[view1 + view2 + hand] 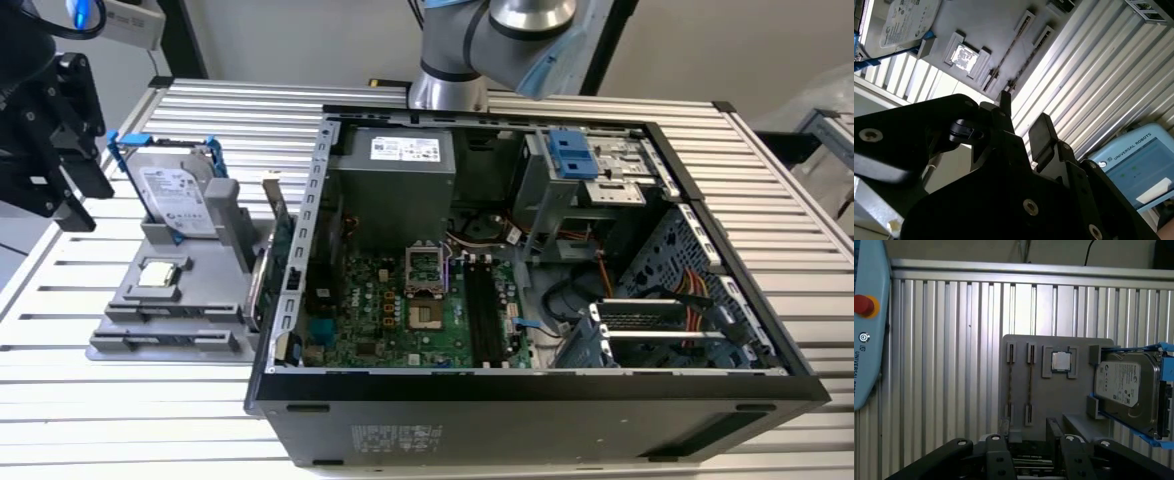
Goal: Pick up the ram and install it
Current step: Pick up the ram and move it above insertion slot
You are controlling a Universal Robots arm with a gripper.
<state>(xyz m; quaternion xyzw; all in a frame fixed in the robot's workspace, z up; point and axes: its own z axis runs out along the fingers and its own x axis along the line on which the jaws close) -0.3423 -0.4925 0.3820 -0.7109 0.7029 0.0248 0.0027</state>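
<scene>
Approaching askew, your wide-open pincer (1028, 429) could strike the grey holder (1056, 400) and miss the thin ram (1030, 385) inside.

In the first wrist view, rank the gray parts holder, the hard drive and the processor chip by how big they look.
1. gray parts holder, largest
2. hard drive
3. processor chip, clearly smallest
The drive seems to stand up off the holder, nearer the camera, which may enlarge it a little, but the order holds.
</scene>
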